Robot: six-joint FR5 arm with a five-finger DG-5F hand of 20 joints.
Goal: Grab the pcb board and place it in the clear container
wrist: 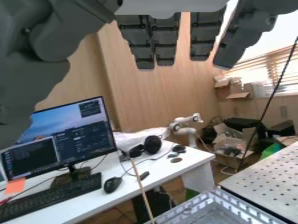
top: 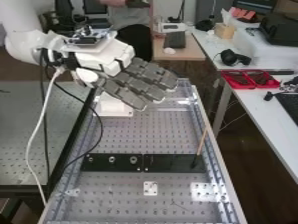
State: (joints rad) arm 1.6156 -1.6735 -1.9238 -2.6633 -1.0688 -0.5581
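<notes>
The hand (top: 138,82) is above the far part of the perforated bench, its fingers straight and spread slightly, with nothing held. In the wrist view the hand (wrist: 165,42) has its fingers extended and its thumb apart from them. Partly behind the fingertips, at the bench's far end, lies a see-through object (top: 174,104) that looks like the clear container. A small white square piece with dark dots (top: 151,188) lies flat near the bench's near end; I cannot tell whether it is the pcb board.
Two dark plates (top: 176,163) cross the bench, the left one bearing round metal parts (top: 112,159). A thin stick (top: 201,142) rises at the right. A white block (top: 114,106) stands below the hand. The side table holds red trays (top: 249,79); a cable (top: 41,132) hangs at the left.
</notes>
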